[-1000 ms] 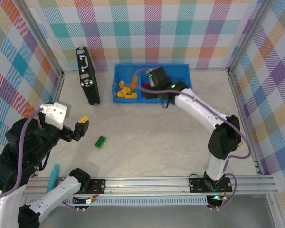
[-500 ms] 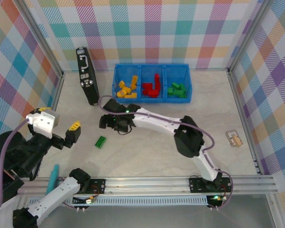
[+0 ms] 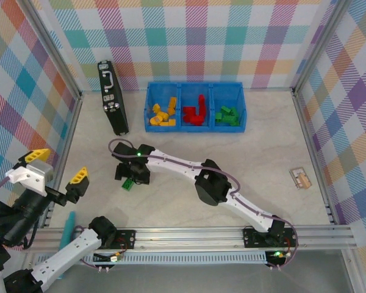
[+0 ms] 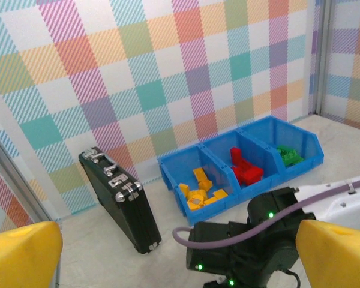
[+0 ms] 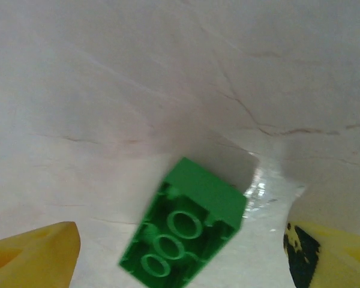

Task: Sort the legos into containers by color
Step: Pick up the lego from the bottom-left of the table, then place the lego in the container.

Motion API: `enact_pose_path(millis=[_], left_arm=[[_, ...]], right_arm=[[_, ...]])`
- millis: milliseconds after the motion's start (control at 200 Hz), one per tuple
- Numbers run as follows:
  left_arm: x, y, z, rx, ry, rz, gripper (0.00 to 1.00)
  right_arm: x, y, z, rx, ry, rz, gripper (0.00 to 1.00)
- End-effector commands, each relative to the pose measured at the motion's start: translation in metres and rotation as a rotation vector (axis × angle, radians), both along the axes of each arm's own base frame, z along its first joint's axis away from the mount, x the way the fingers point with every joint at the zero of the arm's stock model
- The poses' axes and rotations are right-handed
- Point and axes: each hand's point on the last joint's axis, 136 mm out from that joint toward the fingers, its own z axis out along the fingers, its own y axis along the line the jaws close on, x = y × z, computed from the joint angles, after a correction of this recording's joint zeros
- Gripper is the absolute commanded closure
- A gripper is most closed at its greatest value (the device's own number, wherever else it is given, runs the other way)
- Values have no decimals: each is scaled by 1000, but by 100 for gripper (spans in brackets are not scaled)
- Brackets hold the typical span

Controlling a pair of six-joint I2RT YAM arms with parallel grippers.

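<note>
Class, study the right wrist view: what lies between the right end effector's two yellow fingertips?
One green lego lies on the table between the right end effector's open fingers, touching neither, as the right wrist view shows.

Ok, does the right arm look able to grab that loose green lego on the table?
Probably yes: the right gripper hangs open directly over the green lego, which lies alone on the bare table, with nothing in the way.
</note>
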Motion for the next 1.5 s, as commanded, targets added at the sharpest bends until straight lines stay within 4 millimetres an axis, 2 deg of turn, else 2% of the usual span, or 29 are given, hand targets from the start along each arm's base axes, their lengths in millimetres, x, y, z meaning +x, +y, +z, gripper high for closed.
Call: enact_pose_path(millis=[0,125,255,325,450,590,680,800,875,940,1030,1110,1250,1360,1495], left_arm=[[0,10,7,-15,-53,26,0],[-1,16,8,-26,-69,31,0],[0,22,9,-31,-69,42,0],[-1,25,10,-36,-69,43,0],[-3,30,12,-59,-69,45,0],[0,31,14,-73,-60,59,0],[5,24,14,-62,-40,48,0],[18,0,9,-2,20,6,0],[22,-8,15,-17,14,-8,0],[18,-17,28,-73,-28,-66,0],[19,-32,37,-79,-56,-125,0],[36,-44,34,-36,-25,-90,0],[66,-80,22,40,32,-99,0],[82,-99,23,36,25,-96,0],[93,-115,32,-15,-8,-110,0]], right_arm=[[-12,-20,-22,-121,33,-8,15],[-11,-21,-36,-141,25,-7,22],[-9,-27,-41,-173,9,15,38],[-9,-32,-45,-191,9,23,42],[-14,-38,-54,-216,25,49,55],[-10,-50,-50,-247,5,101,69],[-4,-70,-42,-295,-13,148,74],[11,-109,-20,-318,-56,175,78],[26,-142,7,-335,-114,177,78],[39,-173,36,-360,-170,188,78],[58,-215,81,-362,-257,186,78],[77,-251,121,-346,-338,164,77],[123,-315,179,-386,-522,101,76],[166,-358,208,-382,-658,19,76],[216,-398,216,-380,-759,-94,75]])
